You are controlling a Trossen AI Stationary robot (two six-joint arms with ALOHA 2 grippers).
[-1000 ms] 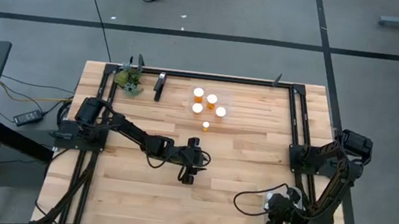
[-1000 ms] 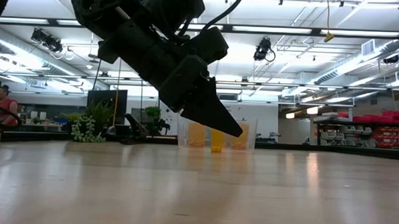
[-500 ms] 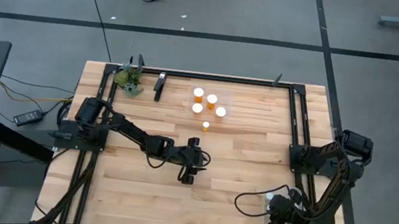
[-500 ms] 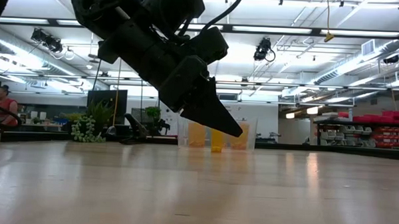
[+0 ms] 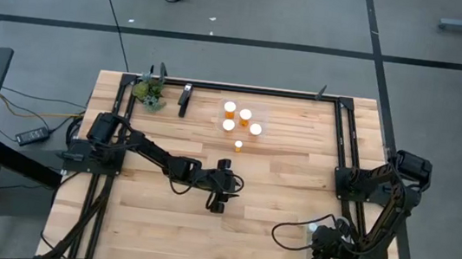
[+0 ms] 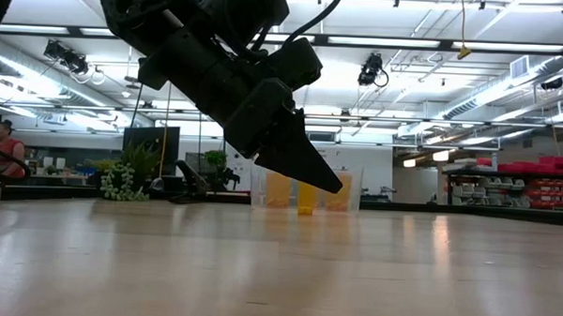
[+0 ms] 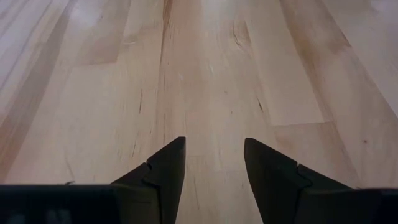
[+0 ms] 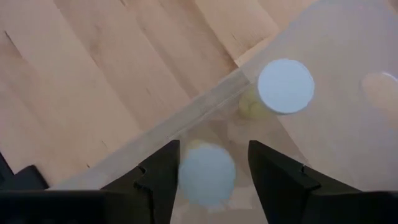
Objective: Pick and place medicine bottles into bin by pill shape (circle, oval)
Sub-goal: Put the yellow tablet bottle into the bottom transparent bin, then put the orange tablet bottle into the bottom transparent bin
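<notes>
- Hovering over bare wood at the middle of the light wooden plank table (image 5: 286, 184), the left gripper (image 5: 217, 203) has its two dark fingers parted, holding nothing.
- Hanging at the table's near right corner, the right gripper (image 8: 213, 160) is spread open over a white-capped bottle (image 8: 207, 176) in a clear bin (image 8: 336, 149), gripping nothing.
- Five small orange translucent medicine bottles with white caps (image 5: 241, 122) stand clustered near the far edge, well apart from both grippers.
- A green leafy clump (image 5: 150, 93) sits at the far left corner.

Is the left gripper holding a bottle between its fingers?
No. In the left wrist view the fingers of the left gripper stand apart, with only bare table between them.
</notes>
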